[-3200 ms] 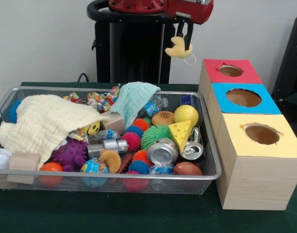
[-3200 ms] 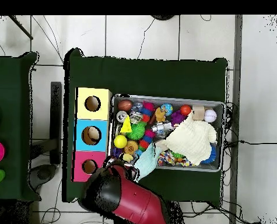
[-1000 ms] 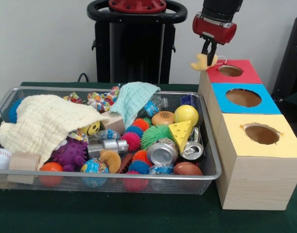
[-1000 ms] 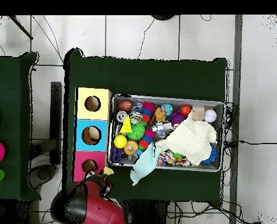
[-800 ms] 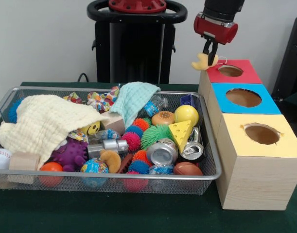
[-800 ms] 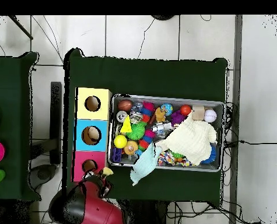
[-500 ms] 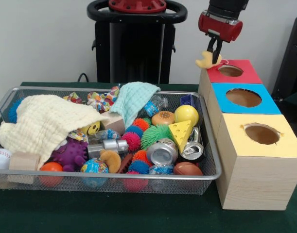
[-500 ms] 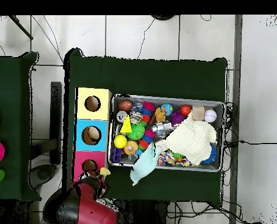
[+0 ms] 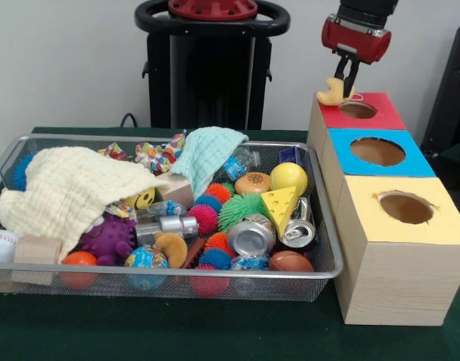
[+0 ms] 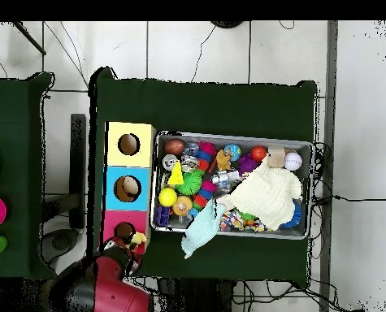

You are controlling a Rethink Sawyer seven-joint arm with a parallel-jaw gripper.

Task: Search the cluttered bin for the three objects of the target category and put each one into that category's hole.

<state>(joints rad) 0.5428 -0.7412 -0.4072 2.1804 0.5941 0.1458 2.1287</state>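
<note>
The green table [image 9: 214,331] carries a wire bin [image 9: 320,248] at the left of the front view and a row of three wooden boxes at the right. The nearest box has a yellow top [image 9: 440,222], the middle one a blue top [image 9: 339,147], and the farthest a red top [image 9: 388,116]; each top has one round hole.

In the bin, a pale yellow cloth [image 9: 68,188] covers the 9 o'clock side and a mint cloth [image 9: 207,150] is draped over the rim at 12 o'clock. Toward 3 o'clock lie a green spiky ball [image 9: 241,208], a yellow cheese wedge [image 9: 280,207], a yellow ball [image 9: 288,177] and two crushed cans [image 9: 252,237]. A purple toy [image 9: 109,239] sits under the cloth's edge at 7 o'clock, and a baseball [image 9: 0,244] and a wooden block [image 9: 38,250] rest at the 8 o'clock corner.

The red and black gripper [image 9: 347,75] hangs above the red box's hole [image 9: 357,110], at its 10 o'clock edge. Its fingers are pressed on a small yellow toy [image 9: 333,92], possibly a banana, though it is too small to be sure. The toy dangles just over the red top's corner, not yet in the hole. In the overhead view the toy [image 10: 138,239] appears beside the same hole.
</note>
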